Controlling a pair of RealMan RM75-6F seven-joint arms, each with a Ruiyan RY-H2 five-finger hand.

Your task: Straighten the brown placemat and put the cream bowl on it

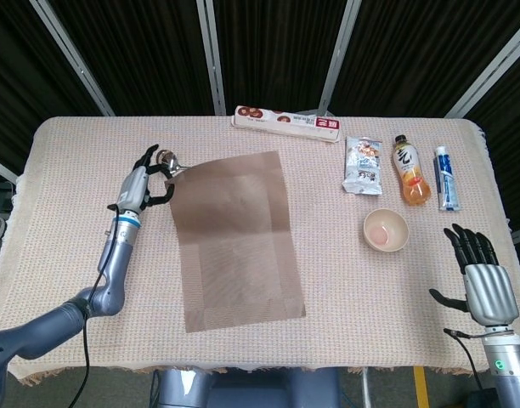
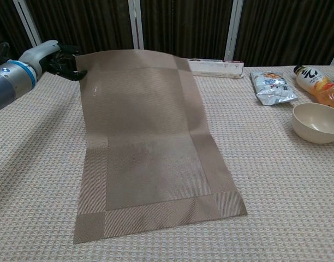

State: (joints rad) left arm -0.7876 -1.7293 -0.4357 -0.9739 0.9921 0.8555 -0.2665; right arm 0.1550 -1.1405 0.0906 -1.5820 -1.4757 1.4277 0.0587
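Observation:
The brown placemat is unfolded to full length, its near end flat on the table and its far end lifted. My left hand pinches the mat's far left corner above the table. The cream bowl stands on the cloth to the right of the mat, apart from it. My right hand hovers open near the table's right front corner, fingers spread, holding nothing; only the head view shows it.
A ladle lies behind the lifted corner, mostly hidden by mat and hand. Along the back is a long box. A snack packet, a drink bottle and a tube lie at the right.

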